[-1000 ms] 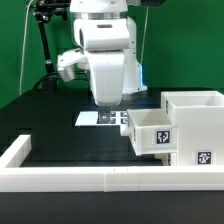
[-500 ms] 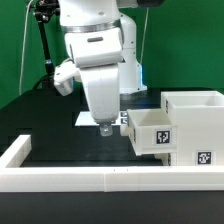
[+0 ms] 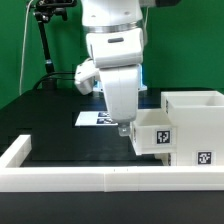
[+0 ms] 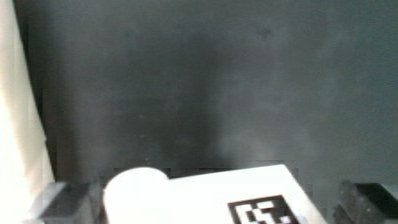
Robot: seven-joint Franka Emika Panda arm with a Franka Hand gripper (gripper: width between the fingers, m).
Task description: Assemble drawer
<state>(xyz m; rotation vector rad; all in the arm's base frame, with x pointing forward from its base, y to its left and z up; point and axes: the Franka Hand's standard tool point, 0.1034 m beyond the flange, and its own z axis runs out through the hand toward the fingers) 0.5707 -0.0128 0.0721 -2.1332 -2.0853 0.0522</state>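
The white drawer shell (image 3: pixel 196 128) stands at the exterior view's right, with a tag on its front. One small open-topped tray (image 3: pixel 150 132) with a tag sticks out of the shell toward the exterior view's left. My gripper (image 3: pixel 124 129) hangs low at the tray's outer end. In the wrist view the tray's tagged end (image 4: pixel 222 195) lies between my dark fingers (image 4: pixel 71 205), with gaps on both sides. The gripper (image 4: pixel 217 205) is open. I cannot make out a second tray as separate from the shell.
The marker board (image 3: pixel 98 118) lies flat on the dark table behind the arm. A long low white rim wall (image 3: pixel 80 178) runs along the front and up the exterior view's left side; it also shows in the wrist view (image 4: pixel 13 100).
The arm has swung toward the exterior view's right, from over the marker board to the tray's outer end, and the gripper has stayed at about the same height.
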